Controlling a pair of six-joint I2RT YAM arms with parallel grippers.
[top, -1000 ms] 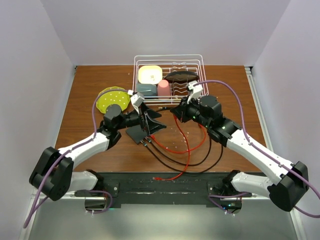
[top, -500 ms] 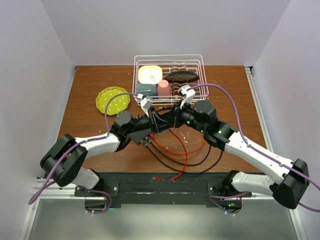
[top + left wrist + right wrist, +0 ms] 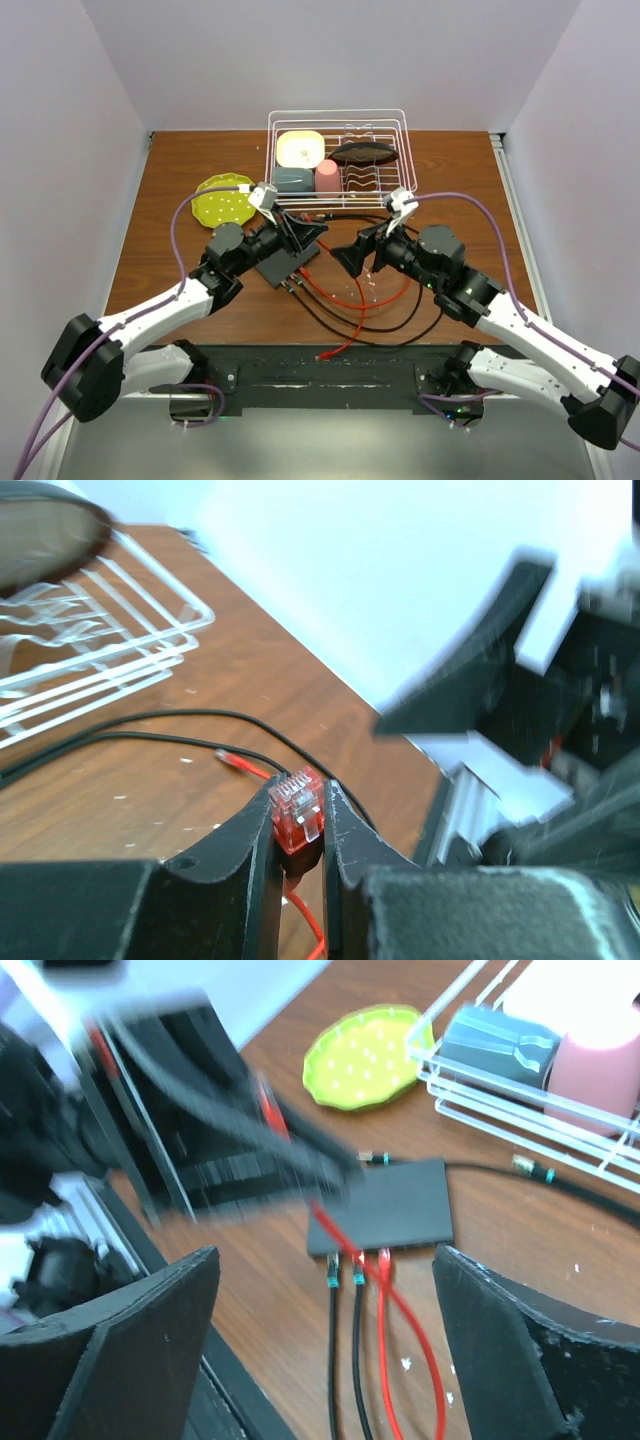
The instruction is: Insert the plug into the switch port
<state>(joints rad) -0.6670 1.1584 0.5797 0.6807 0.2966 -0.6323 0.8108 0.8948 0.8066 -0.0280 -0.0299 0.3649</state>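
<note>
The left end effector [image 3: 300,800] is closed narrowly on the red plug [image 3: 297,808], above the far edge of the switch [image 3: 390,1205]. The switch lies flat mid-counter [image 3: 450,190]. The right end effector [image 3: 325,1260] gapes wide and empty, just right of it.

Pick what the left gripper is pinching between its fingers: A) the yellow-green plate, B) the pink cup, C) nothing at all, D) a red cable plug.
D: the left wrist view shows the left gripper closed on the red plug, with its red cable trailing down between the fingers.
</note>
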